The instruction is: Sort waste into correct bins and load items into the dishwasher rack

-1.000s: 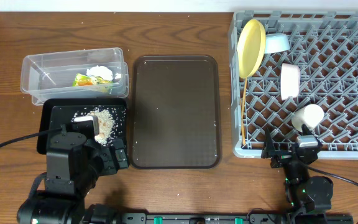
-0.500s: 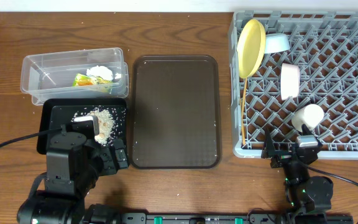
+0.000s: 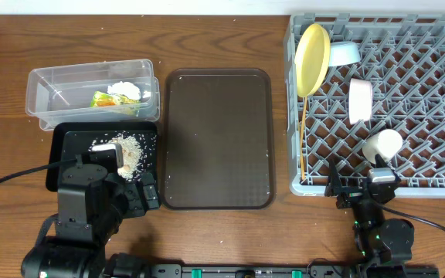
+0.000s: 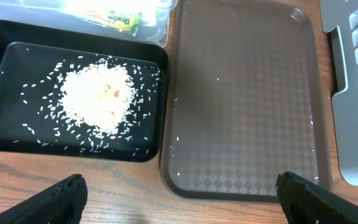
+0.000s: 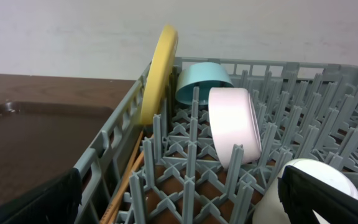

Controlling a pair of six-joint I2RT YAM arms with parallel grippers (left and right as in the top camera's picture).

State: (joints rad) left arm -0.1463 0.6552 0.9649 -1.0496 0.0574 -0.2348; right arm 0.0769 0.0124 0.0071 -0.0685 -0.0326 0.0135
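Observation:
The grey rack [image 3: 439,31] holds the yellow plate [image 3: 312,48] on edge, the light-blue bowl [image 3: 344,52], the white bowl [image 3: 360,100], the pale cup [image 3: 382,144] and the chopsticks [image 3: 303,139]; all show in the right wrist view too: plate [image 5: 160,68], blue bowl [image 5: 202,79], white bowl [image 5: 234,124], cup [image 5: 309,186], chopsticks [image 5: 126,180]. The wrapper [image 3: 113,97] lies in the clear tub [image 3: 45,85]. Rice scraps [image 4: 98,96] lie in the black tray [image 4: 5,56]. My left gripper [image 4: 179,202] is open and empty over the black tray. My right gripper [image 5: 179,199] is open and empty at the rack's front edge.
The brown serving tray [image 3: 219,139] lies between the bins and the rack, with a few stray rice grains [image 4: 178,139] on it. Both arms sit at the table's front edge, the left arm [image 3: 91,205] overlapping the black tray's near side.

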